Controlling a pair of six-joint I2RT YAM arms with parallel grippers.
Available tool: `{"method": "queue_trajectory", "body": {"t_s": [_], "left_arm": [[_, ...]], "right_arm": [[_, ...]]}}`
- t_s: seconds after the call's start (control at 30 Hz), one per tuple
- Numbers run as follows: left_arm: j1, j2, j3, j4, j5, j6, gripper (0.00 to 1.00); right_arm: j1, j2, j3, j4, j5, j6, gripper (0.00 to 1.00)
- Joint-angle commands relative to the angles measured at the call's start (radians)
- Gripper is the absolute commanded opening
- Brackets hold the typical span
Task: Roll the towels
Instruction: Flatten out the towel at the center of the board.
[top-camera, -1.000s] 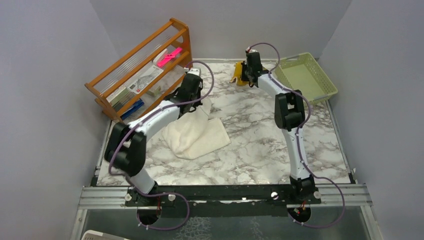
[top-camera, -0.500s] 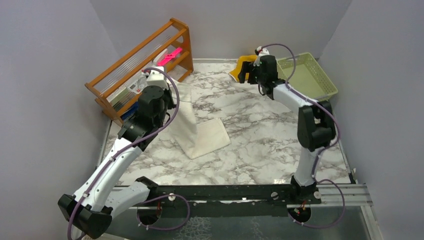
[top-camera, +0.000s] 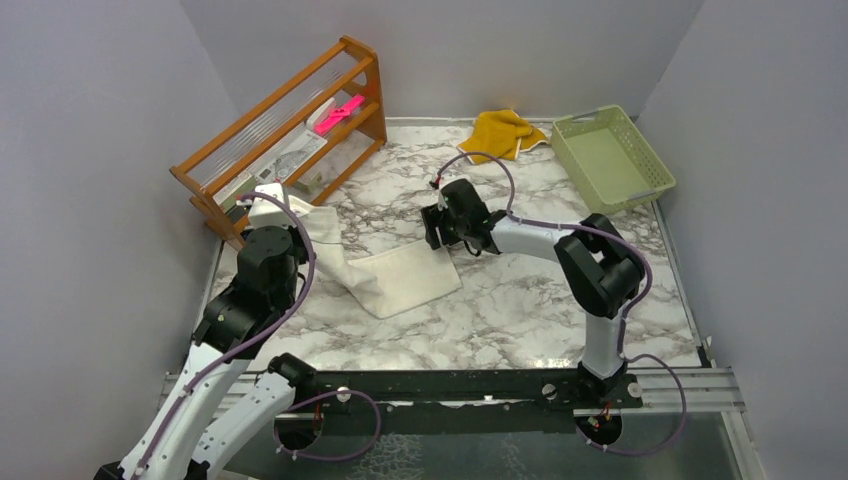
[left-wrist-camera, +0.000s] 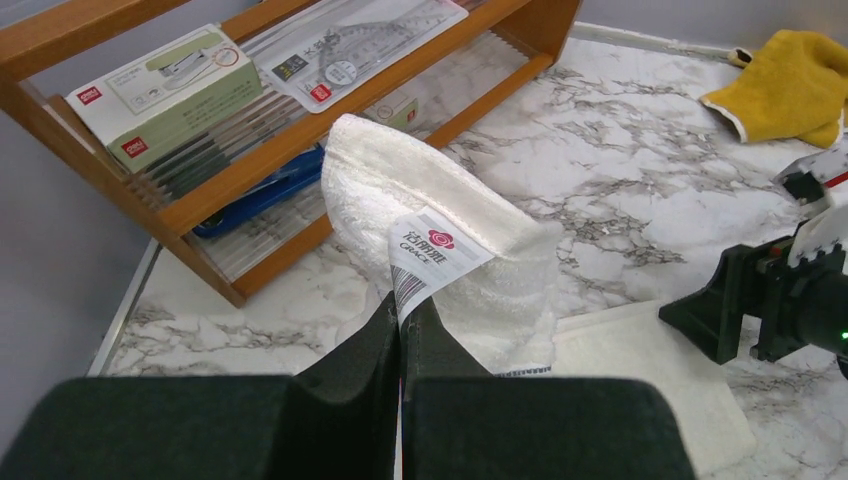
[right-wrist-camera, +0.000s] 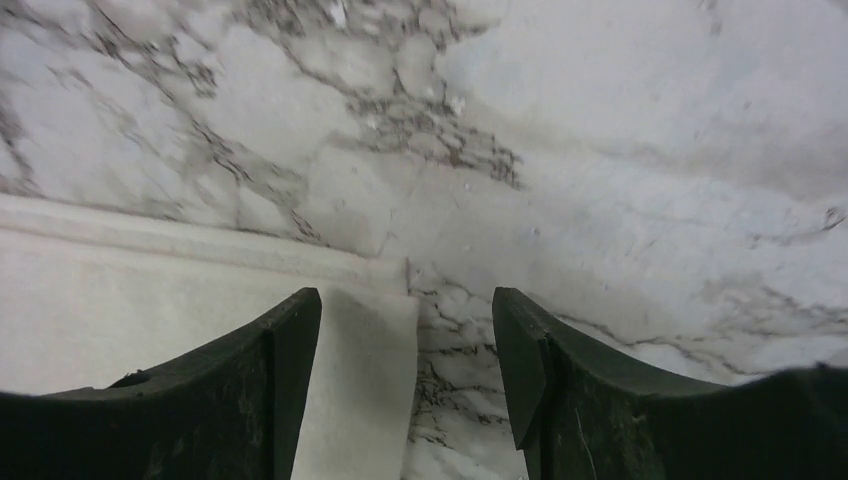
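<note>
Moved since earlier: the left gripper (top-camera: 268, 205) has been pulled back toward its base, lifting one end of the cream-white terry hand towel (top-camera: 400, 280). The right gripper (top-camera: 435, 225) has been brought from the far edge to that towel's far corner. The mustard-yellow cloth towel (top-camera: 505, 130) has been left crumpled behind.
Left fingers: clenched on the cream-white terry hand towel's hem, right by its sewn printed label (left-wrist-camera: 435, 250). Cloth is draped over the tips.
Right fingers: spread apart, nothing grasped. In the wrist view the towel's corner is seen lying flat between them.
Cream towel, position: one end is held up at the left. The rest trails down and lies flat mid-way across the grey-veined marble tabletop (top-camera: 530, 300).
Handling: judged light, soft and limp, so sagging is expected wherever it is unsupported. It is neither slippery nor fragile.
Where to hold: hemmed edges and corners are favoured. A pinch at the free corner under the right gripper should let the cloth be stretched flat before rolling.
Yellow towel: bunched at the far edge, near the pale-green perforated plastic basket (top-camera: 610, 155). Spreading would likely be needed first.
Around: the slatted wooden rack (top-camera: 290, 110) of boxed stationery stands just behind the lifted end.
In the way: nothing is seen lying on the cream towel. The rack could snag the cloth if it is swung further left.
</note>
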Motion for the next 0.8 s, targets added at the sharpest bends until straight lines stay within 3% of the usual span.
{"method": "queue_trajectory", "body": {"t_s": [0.0,0.2,0.27,0.33,0.37,0.5,0.63,0.77], "left_arm": [[0.000,-0.029,0.007,-0.071,-0.053,-0.024,0.00],[0.000,-0.033,0.003,-0.099,-0.052,-0.028,0.00],[0.000,-0.037,-0.005,-0.098,-0.056,-0.030,0.00],[0.000,-0.042,-0.011,-0.101,-0.064,-0.030,0.00],[0.000,-0.043,-0.012,-0.101,-0.066,-0.030,0.00],[0.000,-0.032,-0.005,-0.107,-0.112,-0.027,0.00],[0.000,0.040,0.037,-0.105,-0.261,-0.018,0.00],[0.001,0.165,0.173,-0.021,-0.284,0.080,0.00]], "right_arm": [[0.037,0.034,0.029,-0.086,0.119,0.002,0.63],[0.056,0.058,0.012,-0.102,0.119,-0.002,0.48],[0.063,0.067,0.012,-0.114,0.124,-0.006,0.34],[0.064,0.070,0.011,-0.122,0.129,0.001,0.10],[0.064,0.066,0.010,-0.125,0.132,0.004,0.02],[0.064,0.007,0.024,-0.153,0.213,-0.005,0.01],[0.018,-0.126,0.087,-0.185,0.354,-0.054,0.01],[-0.168,-0.304,0.160,-0.143,0.175,-0.007,0.01]]}}
